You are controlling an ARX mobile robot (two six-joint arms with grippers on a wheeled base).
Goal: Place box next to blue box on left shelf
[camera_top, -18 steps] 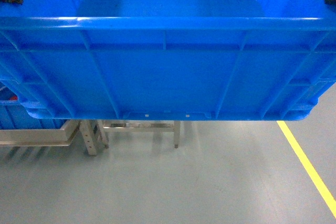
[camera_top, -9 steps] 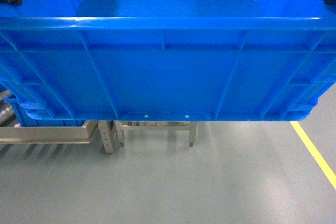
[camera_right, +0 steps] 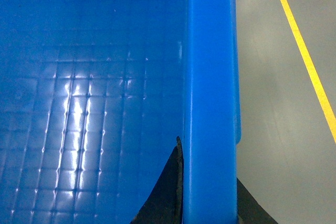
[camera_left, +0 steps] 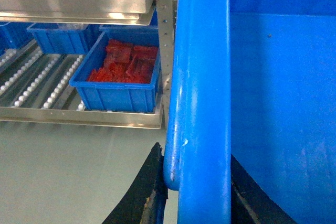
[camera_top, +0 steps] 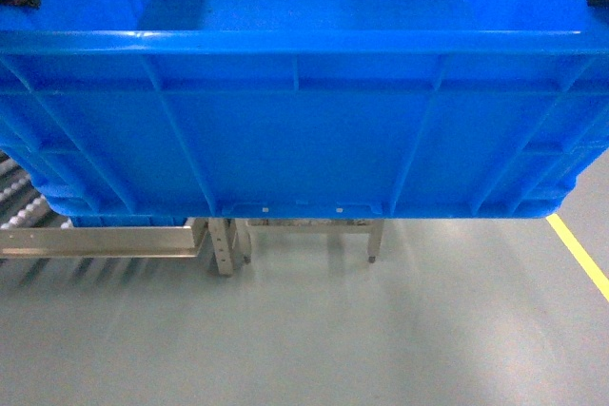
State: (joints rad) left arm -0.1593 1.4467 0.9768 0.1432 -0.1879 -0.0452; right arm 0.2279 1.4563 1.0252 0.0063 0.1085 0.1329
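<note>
Beside the left shelf [camera_left: 79,116], box [camera_top: 304,130] rims clamped in both grippers.

Black gripper fingers, little else of the robot seen

The left gripper [camera_left: 194,195] is shown as two dark, curved, tapering fingers with scuffed edges; the right gripper [camera_right: 207,198] is formed of matching matte black blades.

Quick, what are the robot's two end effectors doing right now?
Left end effector: closed on the box, gripping its rim.
Right end effector: closed on the box's opposite rim.
</note>
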